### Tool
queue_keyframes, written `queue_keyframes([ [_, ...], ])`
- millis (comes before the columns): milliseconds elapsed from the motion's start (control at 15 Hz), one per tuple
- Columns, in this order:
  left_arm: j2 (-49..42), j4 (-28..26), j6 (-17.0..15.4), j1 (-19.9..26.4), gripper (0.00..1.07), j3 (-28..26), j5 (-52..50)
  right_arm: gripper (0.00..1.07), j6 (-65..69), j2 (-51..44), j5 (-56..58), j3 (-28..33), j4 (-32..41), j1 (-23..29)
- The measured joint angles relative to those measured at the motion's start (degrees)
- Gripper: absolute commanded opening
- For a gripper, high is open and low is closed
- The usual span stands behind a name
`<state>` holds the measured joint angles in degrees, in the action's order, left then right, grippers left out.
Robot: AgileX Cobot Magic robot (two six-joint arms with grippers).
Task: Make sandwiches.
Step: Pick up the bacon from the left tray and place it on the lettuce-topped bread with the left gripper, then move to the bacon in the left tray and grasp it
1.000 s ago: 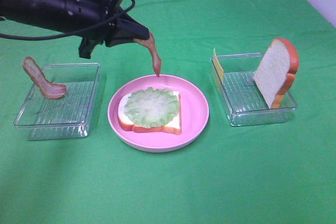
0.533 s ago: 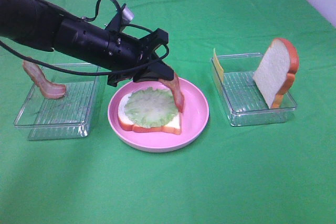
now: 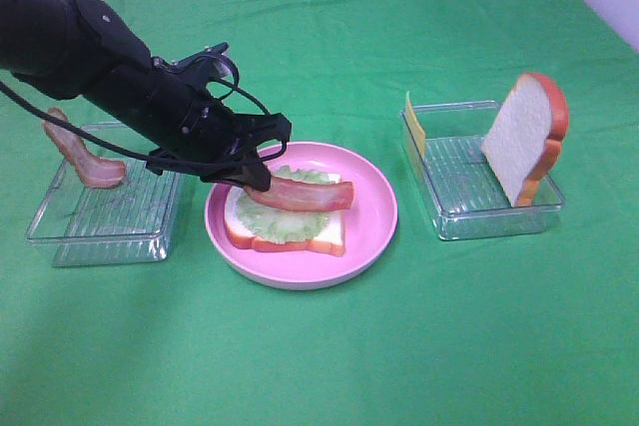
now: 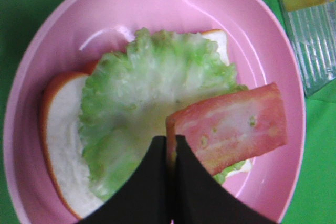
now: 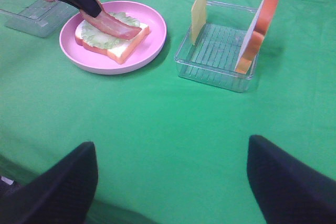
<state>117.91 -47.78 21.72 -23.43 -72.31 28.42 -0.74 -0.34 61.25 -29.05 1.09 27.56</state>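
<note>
On the pink plate point(image 3: 377, 218) lies a white bread slice point(image 3: 327, 234) with an orange-brown crust, topped by a green lettuce leaf point(image 3: 290, 221). A reddish bacon strip point(image 3: 305, 194) lies flat across the lettuce, and my left gripper point(image 3: 256, 179) is shut on its left end. The left wrist view shows the shut gripper point(image 4: 170, 142) pinching the bacon point(image 4: 233, 128) over the lettuce point(image 4: 139, 90) and bread point(image 4: 60, 129). My right gripper point(image 5: 170, 179) stands open over bare cloth, far from the plate point(image 5: 157, 38), holding nothing.
A clear tray point(image 3: 60, 231) left of the plate holds another bacon strip point(image 3: 82, 154). A clear tray point(image 3: 469, 209) on the right holds a yellow cheese slice point(image 3: 414, 125) and an upright bread slice point(image 3: 527, 135). Green cloth covers the table.
My left arm swung down over the plate. The bacon, hanging from the gripper before, now lies across the lettuce.
</note>
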Motion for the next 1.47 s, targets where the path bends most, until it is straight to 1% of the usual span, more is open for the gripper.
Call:
queue_keyframes([
  [67, 0.0, 2.0, -1.0, 0.0, 0.0, -0.1, -0.7, 0.75, 0.0, 0.0, 0.0, 0.0, 0.0, 0.0],
  [200, 0.0, 3.2, -1.4, 0.0, 0.06, -0.1, -1.7, 0.75, 0.0, 0.0, 0.0, 0.0, 0.0, 0.0],
  [267, 0.0, 3.6, -1.4, 0.0, 0.18, -0.1, -2.2, 0.75, 0.0, 0.0, 0.0, 0.0, 0.0, 0.0],
  [333, 0.0, 3.6, -1.4, 0.0, 0.18, -0.1, -2.2, 0.75, 0.0, 0.0, 0.0, 0.0, 0.0, 0.0],
  [400, 0.0, 3.6, -1.4, 0.0, 0.43, -0.1, -2.9, 0.75, 0.0, 0.0, 0.0, 0.0, 0.0, 0.0],
  [467, 0.0, 3.6, -1.4, 0.0, 0.64, -0.1, -3.0, 0.75, 0.0, 0.0, 0.0, 0.0, 0.0, 0.0],
  [533, 0.0, 3.6, -1.4, 0.0, 0.64, -0.1, -3.0, 0.75, 0.0, 0.0, 0.0, 0.0, 0.0, 0.0],
  [600, -0.6, 3.6, -1.4, 0.0, 0.67, -0.1, -3.0, 0.75, 0.0, 0.0, 0.0, 0.0, 0.0, 0.0],
  [800, -5.7, 3.8, -1.4, 0.0, 0.67, -0.1, -3.0, 0.75, 0.0, 0.0, 0.0, 0.0, 0.0, 0.0],
  [867, -5.7, 3.8, -1.4, 0.0, 0.67, -0.1, -3.0, 0.75, 0.0, 0.0, 0.0, 0.0, 0.0, 0.0],
  [933, -9.1, 4.0, -2.8, 1.0, 0.67, -0.1, -2.6, 0.75, 0.0, 0.0, 0.0, 0.0, 0.0, 0.0],
  [1000, -9.7, 4.2, -3.2, 1.4, 0.67, -0.1, -2.1, 0.75, 0.0, 0.0, 0.0, 0.0, 0.0, 0.0],
  [1067, -11.5, 6.2, -4.9, 3.9, 0.67, -1.0, 1.4, 0.75, 0.0, 0.0, 0.0, 0.0, 0.0, 0.0],
  [1133, -11.5, 6.2, -4.9, 3.9, 0.67, -1.0, 1.4, 0.75, 0.0, 0.0, 0.0, 0.0, 0.0, 0.0],
  [1200, -12.1, 8.7, -6.9, 5.7, 0.67, -2.5, 5.1, 0.75, 0.0, 0.0, 0.0, 0.0, 0.0, 0.0],
  [1267, -12.1, 13.8, -11.3, 8.1, 0.67, -6.2, 12.1, 0.75, 0.0, 0.0, 0.0, 0.0, 0.0, 0.0],
  [1400, -12.1, 23.8, -16.9, 9.9, 0.67, -10.4, 18.3, 0.75, 0.0, 0.0, 0.0, 0.0, 0.0, 0.0],
  [1467, -12.1, 32.8, -21.7, 10.0, 0.67, -13.1, 21.7, 0.75, 0.0, 0.0, 0.0, 0.1, 0.0, 0.0],
])
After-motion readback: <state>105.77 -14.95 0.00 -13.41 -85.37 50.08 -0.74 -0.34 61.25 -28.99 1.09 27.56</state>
